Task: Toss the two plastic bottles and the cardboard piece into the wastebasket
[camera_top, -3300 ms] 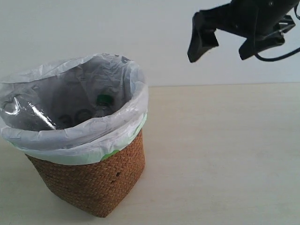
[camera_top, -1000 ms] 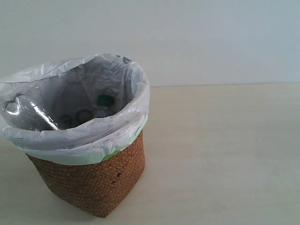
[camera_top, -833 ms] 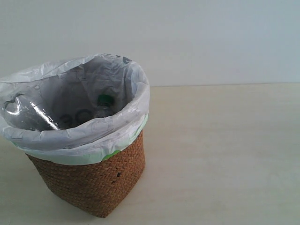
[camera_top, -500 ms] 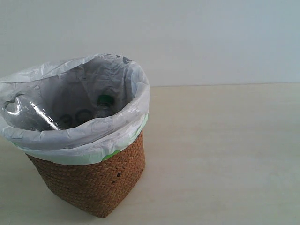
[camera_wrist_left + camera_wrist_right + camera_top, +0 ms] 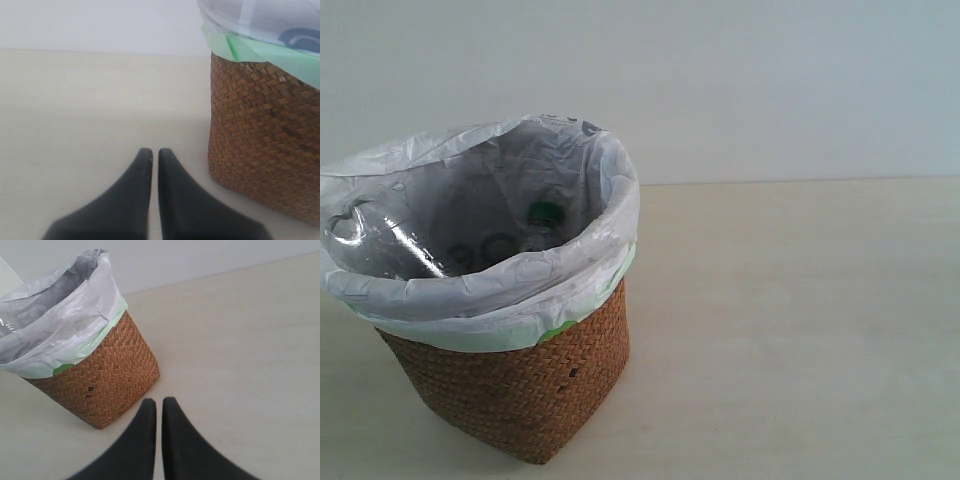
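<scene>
No word can be read. Grey lettering (image 5: 492, 248) on the bag (image 5: 612, 200) lining the basket (image 5: 520, 390) shows only rounded, ring-like strokes among the wrinkles. In the left wrist view a dark curved stroke (image 5: 300, 36) sits on the bag's outer fold, cut off by the edge.

The wastebasket (image 5: 520, 380) stands on the tabletop's (image 5: 800, 330) left, a bottle (image 5: 542, 228) inside it; my left claw (image 5: 151, 152) is held well above the table.
</scene>
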You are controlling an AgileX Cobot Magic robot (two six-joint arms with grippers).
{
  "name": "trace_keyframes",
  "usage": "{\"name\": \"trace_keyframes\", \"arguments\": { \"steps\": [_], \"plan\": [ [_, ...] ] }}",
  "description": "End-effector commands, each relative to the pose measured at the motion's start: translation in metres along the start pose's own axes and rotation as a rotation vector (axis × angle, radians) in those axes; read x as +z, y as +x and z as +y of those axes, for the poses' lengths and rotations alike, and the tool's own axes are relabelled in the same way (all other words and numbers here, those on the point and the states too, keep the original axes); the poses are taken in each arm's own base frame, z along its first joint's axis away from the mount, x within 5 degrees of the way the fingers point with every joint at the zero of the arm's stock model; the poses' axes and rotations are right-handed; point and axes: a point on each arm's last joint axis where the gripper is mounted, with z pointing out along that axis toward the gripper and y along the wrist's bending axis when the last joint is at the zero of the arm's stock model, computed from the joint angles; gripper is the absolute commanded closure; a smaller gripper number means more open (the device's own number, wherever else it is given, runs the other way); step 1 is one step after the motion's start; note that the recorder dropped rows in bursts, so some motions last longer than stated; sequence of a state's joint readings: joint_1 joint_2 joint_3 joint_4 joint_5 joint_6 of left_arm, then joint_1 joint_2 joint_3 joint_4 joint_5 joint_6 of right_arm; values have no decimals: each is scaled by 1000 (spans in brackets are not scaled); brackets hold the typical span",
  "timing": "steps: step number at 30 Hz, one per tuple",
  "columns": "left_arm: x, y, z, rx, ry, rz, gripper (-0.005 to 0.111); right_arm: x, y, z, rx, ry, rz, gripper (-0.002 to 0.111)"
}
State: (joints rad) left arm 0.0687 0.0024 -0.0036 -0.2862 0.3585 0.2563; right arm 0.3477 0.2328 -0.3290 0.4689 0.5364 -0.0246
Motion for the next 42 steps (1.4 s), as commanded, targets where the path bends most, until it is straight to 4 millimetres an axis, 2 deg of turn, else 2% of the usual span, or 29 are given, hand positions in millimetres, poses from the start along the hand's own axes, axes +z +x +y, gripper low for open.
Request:
{"name": "trace_keyframes", "arguments": {
  "steps": [1, 5, 8, 14, 21, 27, 42],
  "plan": [
    [0, 1, 0, 9, -4, 2, 103, 0, -1, -1, -41, 11, -15, 108],
    [0, 1, 0, 9, -4, 2, 103, 2, -2, -7, -63, 60, -72, 108],
    [0, 1, 0, 9, -4, 2, 103, 2, 1, -16, -32, 90, -237, 108],
    [0, 1, 0, 9, -4, 2, 103, -2, 26, -31, -35, 80, -414, 108],
    [0, 1, 0, 9, -4, 2, 103, 8, 45, -44, -39, 117, -392, 108],
    [0, 1, 0, 9, -4, 2, 103, 9, 46, -44, -196, 146, -368, 108],
    [0, 1, 0, 9, -4, 2, 103, 9, 47, -44, -262, 158, -356, 108]
  ]
}}
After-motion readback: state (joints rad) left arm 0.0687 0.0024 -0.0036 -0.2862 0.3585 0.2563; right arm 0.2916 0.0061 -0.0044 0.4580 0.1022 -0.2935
